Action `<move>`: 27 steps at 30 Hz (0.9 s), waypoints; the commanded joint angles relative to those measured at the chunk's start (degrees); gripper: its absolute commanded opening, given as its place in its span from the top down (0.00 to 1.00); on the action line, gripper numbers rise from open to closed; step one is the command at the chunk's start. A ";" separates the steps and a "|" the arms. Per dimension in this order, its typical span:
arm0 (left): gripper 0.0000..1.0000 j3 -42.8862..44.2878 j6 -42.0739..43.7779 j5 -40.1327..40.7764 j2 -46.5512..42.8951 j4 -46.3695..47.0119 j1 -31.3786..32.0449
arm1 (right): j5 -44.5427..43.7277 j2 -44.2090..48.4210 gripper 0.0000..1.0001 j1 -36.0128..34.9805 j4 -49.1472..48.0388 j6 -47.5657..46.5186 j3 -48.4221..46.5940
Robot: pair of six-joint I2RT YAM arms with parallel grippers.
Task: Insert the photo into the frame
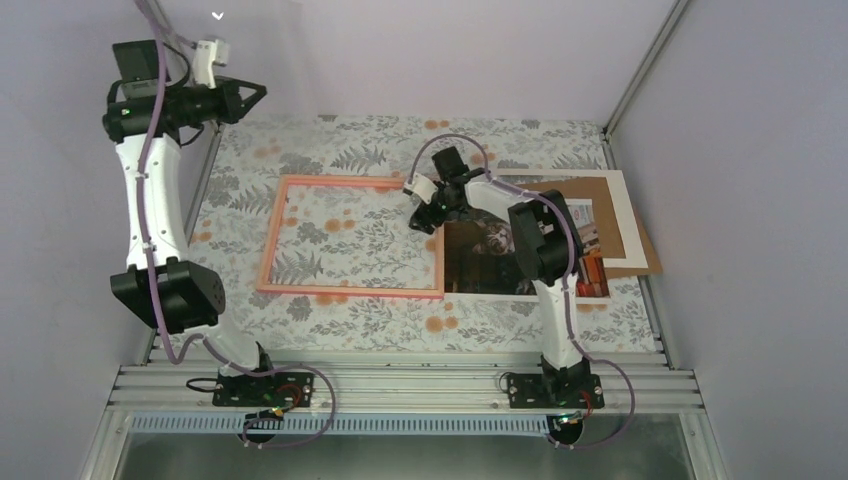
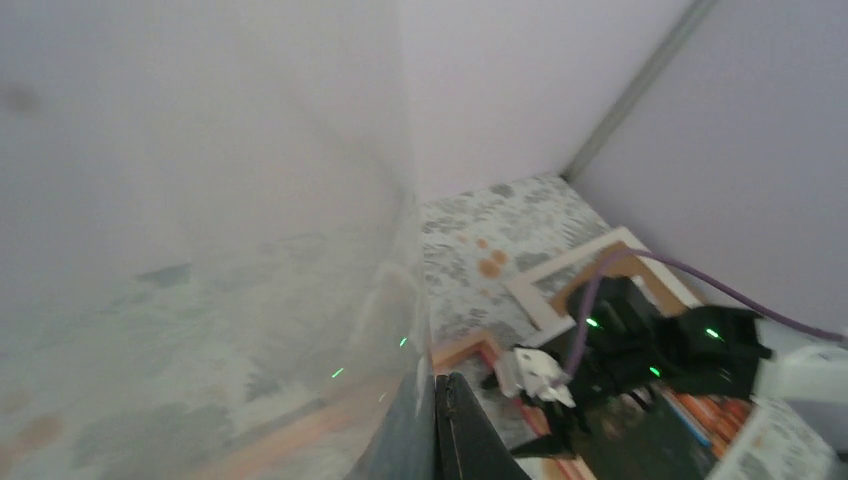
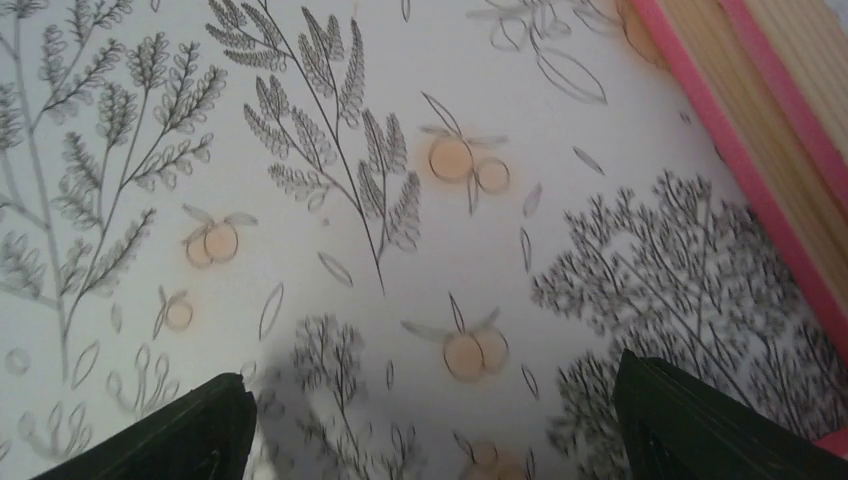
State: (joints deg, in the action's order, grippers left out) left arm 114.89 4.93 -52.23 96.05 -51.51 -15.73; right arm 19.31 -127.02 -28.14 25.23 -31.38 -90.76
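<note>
The pink frame [image 1: 350, 292] lies flat at the table's centre-left, with the floral cloth showing through its opening. The photo [image 1: 478, 262], dark with a cat and books, lies just right of the frame, partly under my right arm. My right gripper [image 1: 426, 214] hovers low at the frame's far right corner, open and empty. Its wrist view shows the fingers [image 3: 180, 430] wide apart over cloth, with the frame's edge [image 3: 770, 150] at the right. My left gripper [image 1: 258, 94] is raised high at the far left. In its wrist view it [image 2: 440, 425] is shut on the edge of a clear pane [image 2: 250, 300].
A white mat [image 1: 612, 190] and a brown backing board [image 1: 648, 256] lie at the right, partly under the photo. Grey walls close in the far and right sides. An aluminium rail [image 1: 400, 385] runs along the near edge.
</note>
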 commanded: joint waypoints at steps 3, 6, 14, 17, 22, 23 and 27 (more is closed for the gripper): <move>0.98 2.31 -3.39 -10.96 0.97 2.30 7.85 | 16.30 8.07 0.10 6.24 11.23 3.90 -4.70; 0.97 1.85 -7.13 -16.08 0.65 4.63 12.39 | 20.36 14.68 0.10 12.72 12.64 6.59 -0.92; 0.98 -14.34 -27.89 -29.75 -4.19 21.73 23.33 | 18.71 24.99 0.10 34.73 13.60 11.86 11.85; 0.98 -21.75 -25.29 -29.46 -4.92 20.22 24.14 | 18.99 26.55 0.10 41.19 13.27 14.48 14.79; 0.98 -35.41 -16.15 -22.45 -4.02 14.08 23.82 | 17.24 30.20 0.06 43.03 11.60 15.65 19.23; 0.98 -37.73 -14.89 -20.40 -3.69 13.80 23.77 | 17.51 30.45 0.06 43.00 11.64 15.86 19.68; 0.98 -47.60 -12.30 -12.34 -2.78 16.47 22.62 | 18.91 30.31 0.08 42.62 11.33 16.59 21.31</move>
State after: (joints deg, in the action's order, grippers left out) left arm 73.73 -12.36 -72.38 92.47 -35.68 8.01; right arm 35.97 -98.83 15.05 37.32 -16.49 -70.61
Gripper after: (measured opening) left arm 0.027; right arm 0.930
